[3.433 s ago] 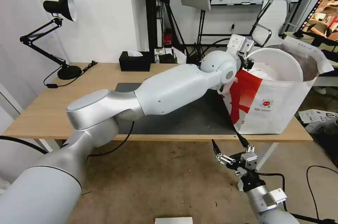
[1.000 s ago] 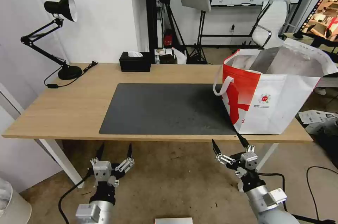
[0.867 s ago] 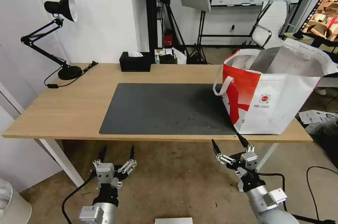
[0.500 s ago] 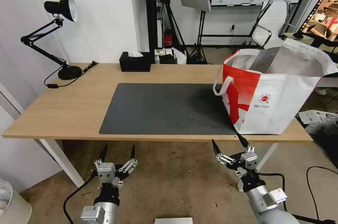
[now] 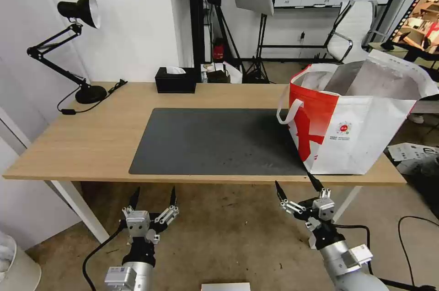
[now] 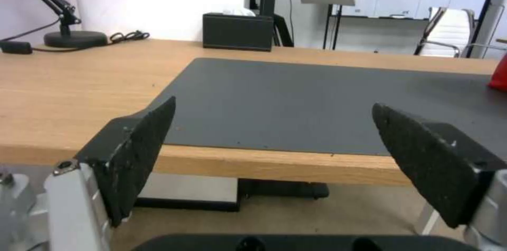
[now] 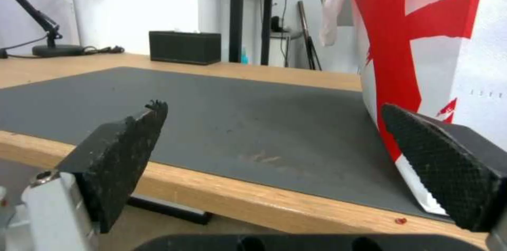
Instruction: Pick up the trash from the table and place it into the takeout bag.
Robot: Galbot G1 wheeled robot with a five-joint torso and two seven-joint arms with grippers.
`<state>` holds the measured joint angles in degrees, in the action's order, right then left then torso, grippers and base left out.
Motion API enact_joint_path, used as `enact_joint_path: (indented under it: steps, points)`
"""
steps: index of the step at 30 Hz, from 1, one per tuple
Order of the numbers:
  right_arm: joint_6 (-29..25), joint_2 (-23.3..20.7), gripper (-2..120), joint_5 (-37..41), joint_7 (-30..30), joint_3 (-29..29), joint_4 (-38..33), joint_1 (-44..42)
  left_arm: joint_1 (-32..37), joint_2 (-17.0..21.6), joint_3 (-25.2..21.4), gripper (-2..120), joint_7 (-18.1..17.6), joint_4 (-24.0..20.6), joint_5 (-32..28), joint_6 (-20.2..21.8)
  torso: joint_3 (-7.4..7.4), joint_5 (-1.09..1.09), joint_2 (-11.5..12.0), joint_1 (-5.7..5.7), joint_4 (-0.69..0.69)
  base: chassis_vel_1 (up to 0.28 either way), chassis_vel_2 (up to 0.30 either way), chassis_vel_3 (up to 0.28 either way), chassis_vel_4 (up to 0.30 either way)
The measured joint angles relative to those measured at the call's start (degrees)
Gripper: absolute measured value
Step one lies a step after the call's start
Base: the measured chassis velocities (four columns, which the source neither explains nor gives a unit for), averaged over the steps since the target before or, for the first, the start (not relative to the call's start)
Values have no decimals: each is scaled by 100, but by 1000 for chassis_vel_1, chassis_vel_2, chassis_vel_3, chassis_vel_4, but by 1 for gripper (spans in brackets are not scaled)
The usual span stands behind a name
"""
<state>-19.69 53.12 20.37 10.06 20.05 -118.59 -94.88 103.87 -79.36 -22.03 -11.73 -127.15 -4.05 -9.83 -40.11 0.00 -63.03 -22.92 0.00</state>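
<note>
The takeout bag [image 5: 361,121] stands upright at the right end of the table [image 5: 91,135], its foil-lined mouth open and one corner resting on the dark grey mat [image 5: 215,140]. The trash is out of view, and the mat's surface is bare. My left gripper [image 5: 154,192] hangs open below the table's front edge, left of centre, holding nothing. My right gripper [image 5: 293,181] is open and holding nothing too, below the front edge near the bag's corner. The left wrist view has the left gripper [image 6: 272,124] facing the mat [image 6: 317,100]. In the right wrist view the right gripper [image 7: 275,124] faces the bag's red-and-white side [image 7: 422,45].
A black tissue box [image 5: 175,79] sits at the table's back edge, and a black desk lamp [image 5: 77,12] stands at the back left corner. An office chair [image 5: 354,30] and stands fill the room behind. Papers [image 5: 411,150] lie on the floor to the right.
3.4 s ago my left arm reached over the bag's mouth with a white round bowl there. The arm has since drawn back below the table edge, open. The right gripper has not moved.
</note>
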Motion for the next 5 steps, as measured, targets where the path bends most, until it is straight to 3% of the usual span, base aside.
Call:
enact_joint_path:
  steps: [5]
  points:
    - [0, 0, 100, 0, 0, 0, 0, 0, -1, 2, 1, 100, -2, -2, -2, 2, 0, 0, 0, 0, 0, 0, 0, 0, 0]
